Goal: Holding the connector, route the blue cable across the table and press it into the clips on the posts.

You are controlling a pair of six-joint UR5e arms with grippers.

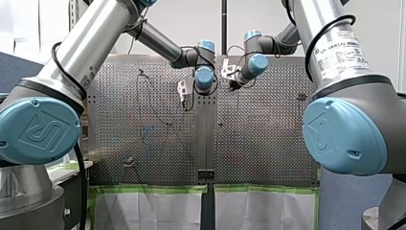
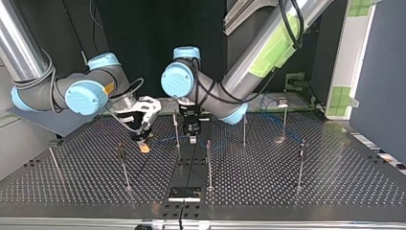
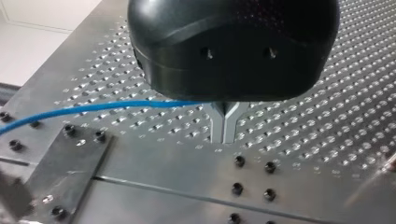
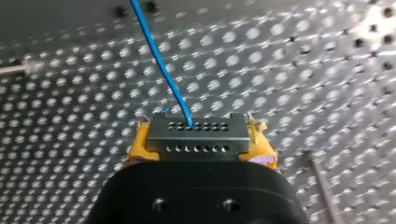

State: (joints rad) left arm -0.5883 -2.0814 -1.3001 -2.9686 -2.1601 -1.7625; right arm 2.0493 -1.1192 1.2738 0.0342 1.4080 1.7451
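Left of centre in the top view, my right gripper (image 2: pixel 143 143) hangs just above the perforated metal table (image 2: pixel 335 182). Its yellow pads (image 4: pixel 138 149) are clenched on the grey metal connector (image 4: pixel 197 136), a small flat block with two rows of holes (the right wrist view shows one pad at each end of it). A thin blue cable (image 4: pixel 161 60) leaves the connector's far face and runs ahead of the gripper over the table. In the top view it shows as a faint blue line crossing from the connector toward my left gripper (image 2: pixel 191 134), which hangs at mid-frame, slightly above centre. That one's metal fingers (image 3: pixel 218 128) are pressed together with no gap between them. The cable comes up to them from one side and goes out of sight under the black housing (image 3: pixel 233 46), so I cannot tell whether they nip it. Slim upright metal posts (image 2: pixel 209 163) stand about the table, one of them between the two grippers. More blue cable shows right of centre in the upper half, near the far posts. The clips are too small to tell whether the cable sits in any.
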